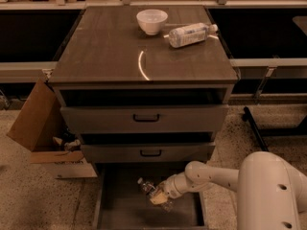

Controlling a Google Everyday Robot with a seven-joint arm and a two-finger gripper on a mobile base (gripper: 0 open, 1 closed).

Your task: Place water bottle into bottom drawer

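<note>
The water bottle (149, 189), clear plastic with a small white cap, lies tilted inside the open bottom drawer (120, 210), cap toward the upper left. My gripper (159, 196) reaches down into the drawer from the right and is closed around the bottle's lower body. The white arm (211, 176) runs back to the robot body at the lower right. Part of the bottle is hidden behind the gripper. The drawer is a plain dark tray pulled out at the foot of the grey-brown cabinet (144, 119).
On the cabinet top stand a white bowl (152, 21) and a lying bottle with a wide pale label (189, 34). Two drawers with dark handles (146, 118) sit slightly open above. A cardboard box (41, 128) leans at the left. The robot body (271, 195) fills the lower right.
</note>
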